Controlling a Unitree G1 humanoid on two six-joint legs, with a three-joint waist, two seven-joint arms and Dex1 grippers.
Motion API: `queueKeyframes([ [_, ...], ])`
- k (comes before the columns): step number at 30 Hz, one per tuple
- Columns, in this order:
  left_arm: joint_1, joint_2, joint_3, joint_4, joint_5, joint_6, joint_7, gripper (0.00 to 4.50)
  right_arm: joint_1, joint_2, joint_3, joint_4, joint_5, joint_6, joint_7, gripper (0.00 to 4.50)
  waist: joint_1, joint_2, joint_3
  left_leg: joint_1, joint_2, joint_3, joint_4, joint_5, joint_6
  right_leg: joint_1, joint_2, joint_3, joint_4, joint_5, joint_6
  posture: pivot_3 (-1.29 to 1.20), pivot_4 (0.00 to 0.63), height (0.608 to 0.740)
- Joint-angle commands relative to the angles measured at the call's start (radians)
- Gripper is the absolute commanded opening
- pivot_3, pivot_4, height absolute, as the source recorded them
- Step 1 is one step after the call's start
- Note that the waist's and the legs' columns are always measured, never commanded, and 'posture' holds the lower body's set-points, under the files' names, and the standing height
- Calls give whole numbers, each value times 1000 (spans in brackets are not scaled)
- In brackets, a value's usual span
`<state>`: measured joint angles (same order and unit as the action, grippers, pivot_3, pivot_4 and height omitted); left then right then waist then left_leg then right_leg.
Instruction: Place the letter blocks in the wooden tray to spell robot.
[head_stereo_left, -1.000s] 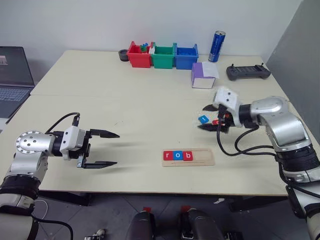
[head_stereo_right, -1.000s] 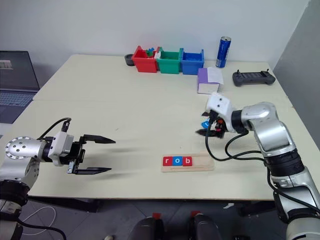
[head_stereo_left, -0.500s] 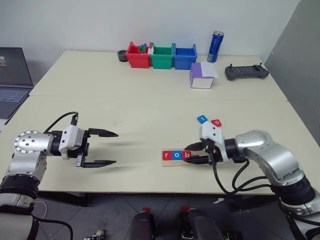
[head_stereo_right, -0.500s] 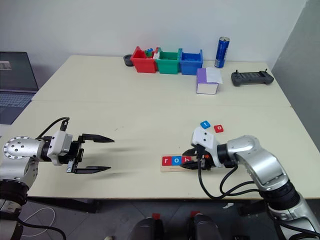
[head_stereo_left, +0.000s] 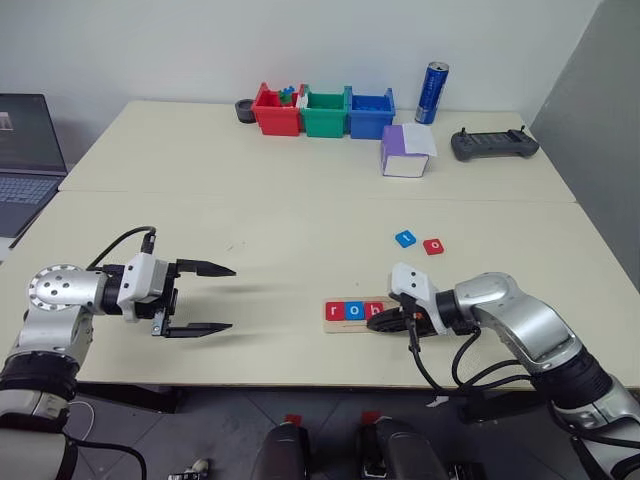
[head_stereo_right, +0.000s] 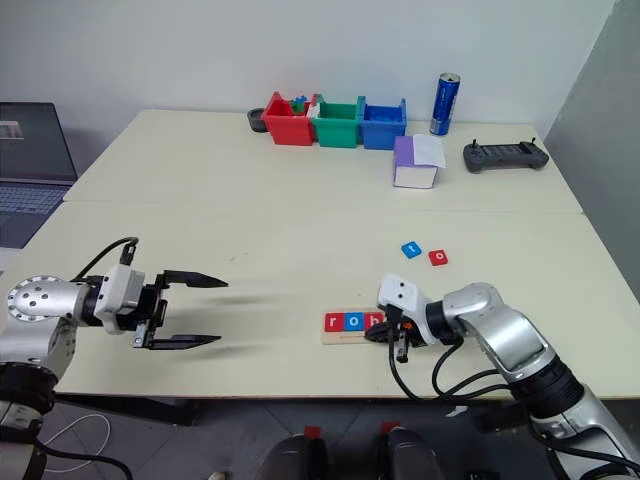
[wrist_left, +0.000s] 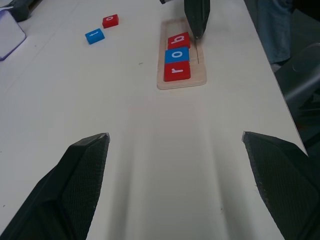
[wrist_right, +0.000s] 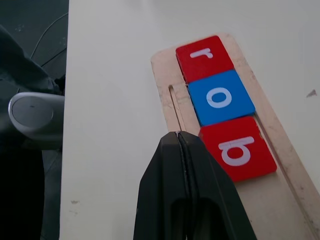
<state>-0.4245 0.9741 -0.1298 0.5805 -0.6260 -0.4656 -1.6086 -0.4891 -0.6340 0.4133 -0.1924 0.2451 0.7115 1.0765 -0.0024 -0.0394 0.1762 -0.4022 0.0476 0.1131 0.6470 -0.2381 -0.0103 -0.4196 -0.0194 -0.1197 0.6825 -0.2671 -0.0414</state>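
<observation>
The wooden tray (head_stereo_left: 345, 322) near the bench's front edge holds red r (wrist_right: 204, 57), blue o (wrist_right: 220, 97) and red b (wrist_right: 236, 148). The right hand (wrist_right: 179, 137), fingers pressed together, rests beside b. The left hand (head_stereo_left: 212, 297) gapes apart, empty. Blue (head_stereo_left: 405, 239) and red (head_stereo_left: 433, 246) blocks lie loose behind the tray.

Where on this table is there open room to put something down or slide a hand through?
The widest bare stretch of the table lies between the bins at the far edge and the wooden tray near the front. It is crowded around the tray, where the shut right gripper sits beside the letter blocks, with two loose tiles just beyond.
</observation>
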Motion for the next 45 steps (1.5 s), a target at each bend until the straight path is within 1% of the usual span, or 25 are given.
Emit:
queueKeyframes([
  [1,6,4,38,-32,-1,-7,-6,4500,-23,1,-4,9,-10,-37,13,33,0,0,0,0,0,0,0,0,0,0,0,0,0,0,0,0,150,740],
  [8,16,9,53,-55,2,0,-6,4500,-48,9,-5,35,-22,-50,21,33,0,0,0,0,0,0,0,0,0,0,0,0,0,0,0,0,150,740],
  [15,11,7,60,-71,2,11,-6,4500,-57,-2,-17,4,-7,-45,53,33,1,0,0,0,0,0,0,0,0,0,0,0,0,0,0,0,150,740],
  [17,12,10,61,-74,1,14,-6,4500,-58,-12,-64,-53,52,-6,74,33,1,0,0,0,0,0,0,0,0,0,0,0,0,0,0,0,150,740],
  [19,10,13,62,-78,-1,19,-6,4500,-73,-16,-139,-89,99,21,56,33,1,0,0,0,0,0,0,0,0,0,0,0,0,0,0,0,150,740],
  [20,11,15,64,-81,-2,22,-6,4500,-84,-13,-182,-91,112,27,31,33,1,0,0,0,0,0,0,0,0,0,0,0,0,0,0,0,150,740],
  [21,11,17,66,-84,-3,25,-6,4500,-108,3,-239,-69,114,48,-29,33,0,0,0,0,0,0,0,0,0,0,0,0,0,0,0,0,150,740],
  [23,11,18,68,-85,-5,28,-6,4500,-158,40,-324,14,80,82,-176,407,-1,0,0,0,0,0,0,0,0,0,0,0,0,0,0,0,150,740],
  [25,11,15,69,-84,-3,29,-6,4500,-178,58,-359,94,25,72,-286,913,0,-1,0,1,0,0,0,0,0,0,0,0,1,0,0,0,150,740],
  [31,6,-1,69,-81,6,31,-6,4500,-163,96,-342,206,-74,24,-435,3048,0,-1,0,0,0,1,-1,2,-3,0,0,1,0,0,-1,0,150,740],
  [35,-5,1,71,-70,14,28,-6,4500,-165,117,-372,205,-84,121,-520,4454,-2,-1,0,0,0,1,-1,2,-3,-1,0,1,0,0,-1,0,150,740],
  [39,4,-3,79,-76,15,30,-6,4500,-133,150,-403,164,-92,202,-620,4454,-3,-1,0,0,0,1,-1,1,-2,-1,0,1,1,0,-1,0,150,740],
  [42,13,-8,83,-85,15,31,-6,4500,-101,176,-416,158,-108,202,-684,4454,-2,-1,0,0,0,1,-1,0,-1,0,0,1,0,0,0,0,150,740],
  [45,8,-12,83,-86,16,36,-6,4500,-90,210,-421,202,-121,169,-727,4454,-3,-1,0,0,0,1,-1,0,0,0,0,1,0,0,0,0,150,740],
])
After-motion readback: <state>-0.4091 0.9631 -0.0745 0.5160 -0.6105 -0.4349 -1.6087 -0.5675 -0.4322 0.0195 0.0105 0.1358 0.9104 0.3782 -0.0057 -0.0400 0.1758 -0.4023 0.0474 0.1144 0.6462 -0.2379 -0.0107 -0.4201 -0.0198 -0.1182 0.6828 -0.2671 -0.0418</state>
